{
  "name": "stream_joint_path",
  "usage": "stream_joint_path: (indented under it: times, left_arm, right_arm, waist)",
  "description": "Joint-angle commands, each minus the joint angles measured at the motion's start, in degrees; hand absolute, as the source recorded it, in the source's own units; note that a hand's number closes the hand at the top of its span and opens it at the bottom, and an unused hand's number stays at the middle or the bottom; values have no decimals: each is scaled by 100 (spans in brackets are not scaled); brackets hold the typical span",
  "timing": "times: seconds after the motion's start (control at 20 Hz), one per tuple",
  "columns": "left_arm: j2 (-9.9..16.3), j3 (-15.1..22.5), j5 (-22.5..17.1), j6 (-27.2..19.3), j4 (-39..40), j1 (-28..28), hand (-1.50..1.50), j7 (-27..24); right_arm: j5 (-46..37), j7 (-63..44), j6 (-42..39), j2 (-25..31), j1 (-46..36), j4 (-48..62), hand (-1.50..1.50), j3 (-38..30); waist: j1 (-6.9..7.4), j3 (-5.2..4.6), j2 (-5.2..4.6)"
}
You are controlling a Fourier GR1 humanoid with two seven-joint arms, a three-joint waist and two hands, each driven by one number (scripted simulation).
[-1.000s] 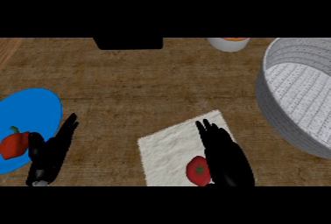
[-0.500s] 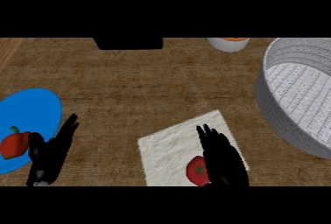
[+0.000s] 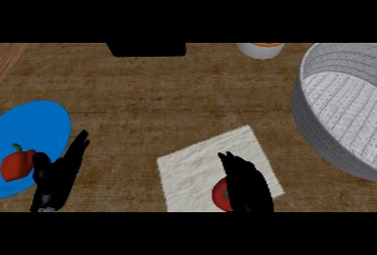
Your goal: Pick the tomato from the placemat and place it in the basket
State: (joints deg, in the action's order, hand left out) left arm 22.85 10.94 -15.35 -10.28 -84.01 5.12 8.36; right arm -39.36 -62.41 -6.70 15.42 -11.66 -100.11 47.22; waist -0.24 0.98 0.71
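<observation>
Two black hands show over the wooden worktop point(image 3: 162, 99). Left of the placemat point(image 3: 199, 164), a red pepper point(image 3: 16, 165) lies on a blue plate point(image 3: 37, 124); the left hand point(image 3: 57, 174) rests beside it, fingers straight. On the placemat, the tomato point(image 3: 220, 194) sits against the right hand point(image 3: 247, 187), fingers extended, holding nothing. Right of it stands the grey basket point(image 3: 316, 124)

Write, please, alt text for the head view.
The right hand is lowered over a red tomato on a white placemat, fingers straight. A grey basket stands at right; the left hand rests beside a blue plate.
</observation>
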Motion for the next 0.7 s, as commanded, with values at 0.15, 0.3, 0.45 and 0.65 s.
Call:
stream_joint_path:
  times: [0.15,0.3,0.45,0.65]
  left_arm:
    - [-14,86,-58,163,224,358,0,390]
    - [-147,56,15,55,483,57,0,503]
    - [-176,-34,-3,74,538,-65,0,557]
    - [-144,-2,29,74,172,341,0,479]
  right_arm:
    - [-306,-90,-459,38,-377,284,150,-101]
    - [-473,-19,-584,230,-253,38,150,2]
    - [-635,-72,-596,29,-191,70,150,92]
    - [-751,1039,-377,1082,590,-591,150,611]
  waist:
    - [69,-100,-73]
    - [-9,-102,-73]
    - [-21,-102,-70]
    - [-42,-97,-48]
